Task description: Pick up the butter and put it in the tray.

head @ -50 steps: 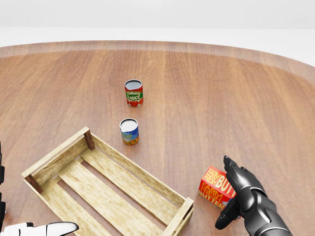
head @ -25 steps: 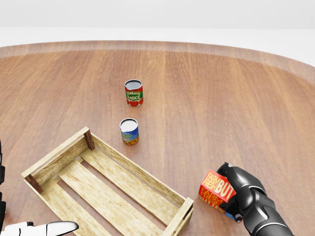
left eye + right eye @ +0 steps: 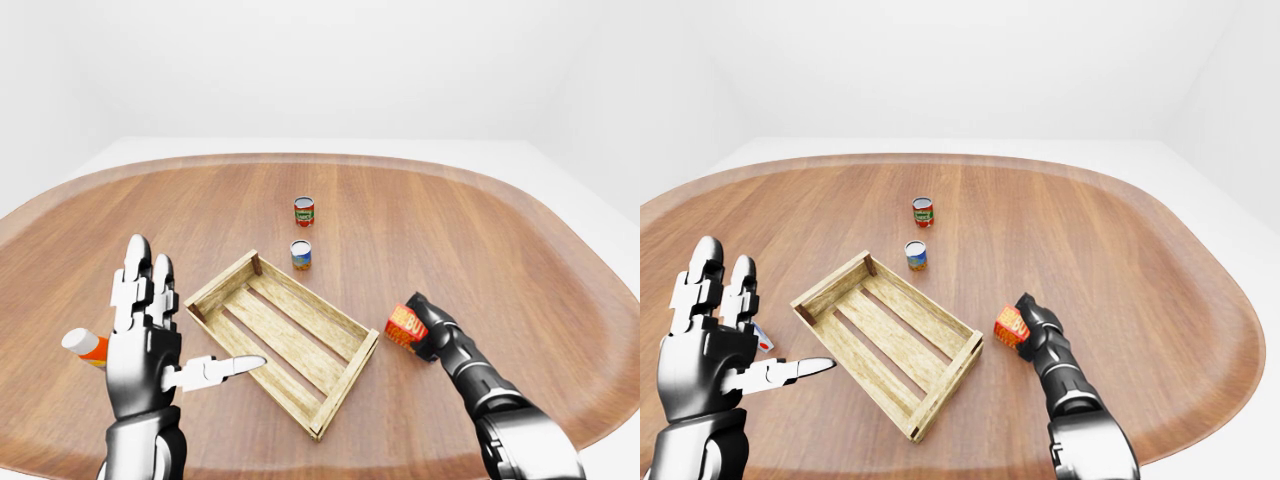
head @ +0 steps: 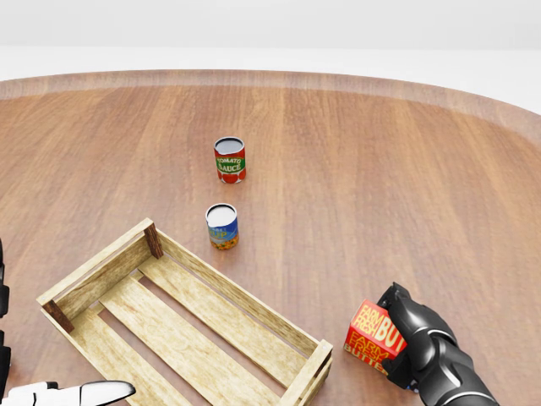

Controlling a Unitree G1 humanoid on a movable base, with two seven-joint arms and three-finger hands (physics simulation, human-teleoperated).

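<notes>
The butter (image 4: 374, 335) is a red and orange box to the right of the wooden tray (image 4: 101, 279), near the bottom of the head view. My right hand (image 4: 404, 331) is shut on the butter, its dark fingers wrapped round the box's right side. The box is tilted, with its lettered face turned up and to the left. The tray (image 3: 222, 290) is a slatted crate with nothing in it. My left hand (image 3: 150, 335) is open and raised at the left of the left-eye view, apart from everything.
A tomato sauce can (image 4: 229, 160) and a blue-labelled can (image 4: 222, 227) stand above the tray. An orange and white item (image 3: 86, 345) lies behind my left hand. The round wooden table's edge (image 3: 320, 158) curves across the top.
My right hand has closed round the butter. The box has tipped and shifted slightly with the hand. The left hand and the cans have not moved.
</notes>
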